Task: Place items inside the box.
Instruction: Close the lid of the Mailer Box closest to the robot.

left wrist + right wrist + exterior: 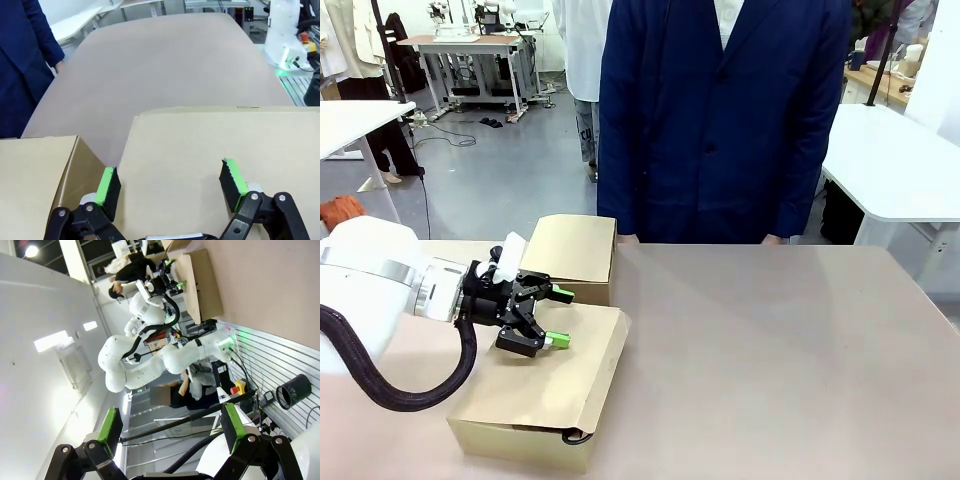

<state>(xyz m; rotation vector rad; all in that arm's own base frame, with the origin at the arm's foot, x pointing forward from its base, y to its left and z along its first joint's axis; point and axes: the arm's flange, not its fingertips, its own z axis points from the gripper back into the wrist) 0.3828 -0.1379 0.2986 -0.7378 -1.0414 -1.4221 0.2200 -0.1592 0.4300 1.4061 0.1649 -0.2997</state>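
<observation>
Fingers of my left hand [558, 317] stand spread apart with nothing between them, green pads [106, 185] pointing sideways toward the middle of the surface [770, 340], hovering just above the big closed flap of the box [545, 385]. The box's long axis runs from the near edge away toward the person [720, 110]. A second closed box stands beside my wrist. My right hand [167, 427] is also spread, holding nothing, aimed off to the side at the room. Two boxes; the items are hidden.
</observation>
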